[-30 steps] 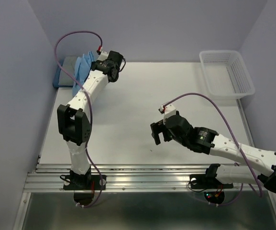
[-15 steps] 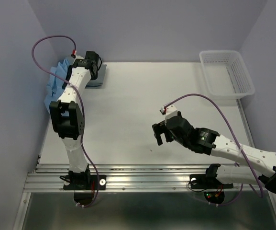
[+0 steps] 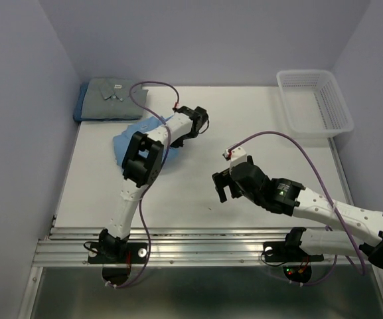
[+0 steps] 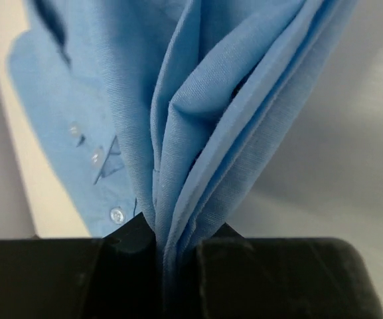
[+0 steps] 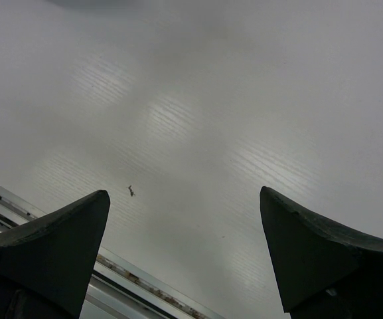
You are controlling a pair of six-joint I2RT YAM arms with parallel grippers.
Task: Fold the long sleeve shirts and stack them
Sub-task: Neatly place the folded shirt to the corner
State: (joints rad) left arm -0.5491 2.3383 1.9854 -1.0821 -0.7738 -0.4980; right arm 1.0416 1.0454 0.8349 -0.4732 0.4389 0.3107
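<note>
My left gripper (image 3: 181,133) is shut on a bunch of the light blue shirt (image 3: 135,143), which trails on the table to its left. In the left wrist view the folds of the light blue shirt (image 4: 198,119) are pinched between the jaws of the left gripper (image 4: 176,229), and its buttons show. The grey shirt (image 3: 115,93), with a white neck label, lies folded on the darker blue shirt (image 3: 81,111) at the back left corner. My right gripper (image 3: 221,186) is open and empty over bare table, as the right wrist view (image 5: 184,193) shows.
A white mesh basket (image 3: 314,103) stands at the back right. The metal rail (image 3: 198,249) runs along the table's near edge. Lilac walls close in the left, back and right sides.
My left arm has swung from the back left corner to the table's middle, carrying the light blue shirt along. The folded grey shirt is now uncovered. The right arm has barely moved.
</note>
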